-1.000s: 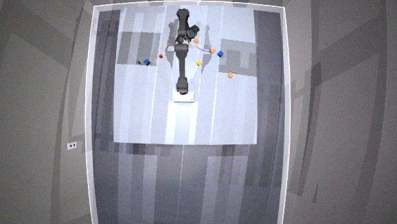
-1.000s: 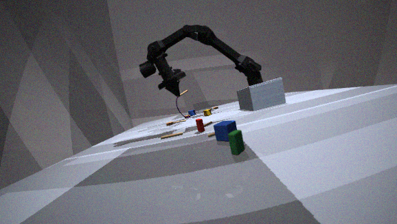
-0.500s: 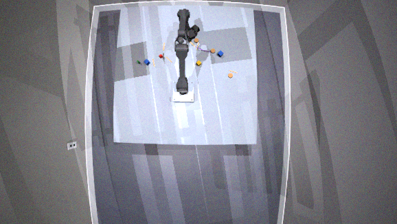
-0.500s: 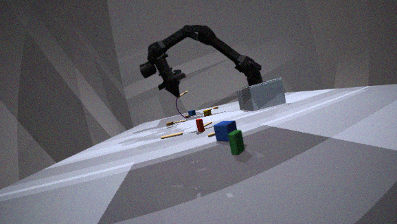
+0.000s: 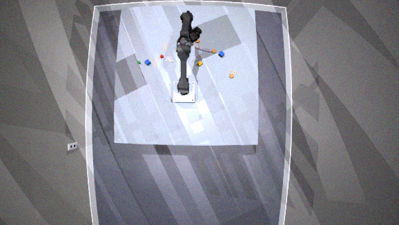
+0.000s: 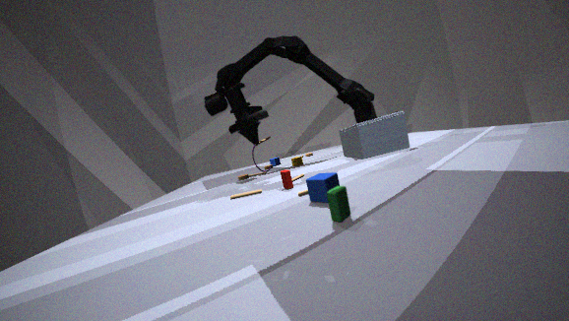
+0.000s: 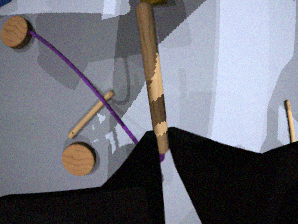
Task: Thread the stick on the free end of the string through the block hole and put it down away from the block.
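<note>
The stick [image 5: 194,45] [image 6: 265,140] [image 7: 151,77] is clamped in the claw [image 6: 257,142] [image 7: 160,136] by its string end, aloft; in the wrist view its tip is left free towards twelve o'clock, presumably for threading. The button [image 5: 214,51] [image 6: 268,167] [image 7: 15,32] is seen at ten; the block's hole cannot be made out.

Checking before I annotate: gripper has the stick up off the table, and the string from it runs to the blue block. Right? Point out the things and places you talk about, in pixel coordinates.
One fix: the purple string [image 7: 80,75] runs to a round wooden button [image 7: 15,32], as the wrist view shows. The gripper [image 7: 160,136] does have the stick [image 7: 152,75] up off the table.
</note>
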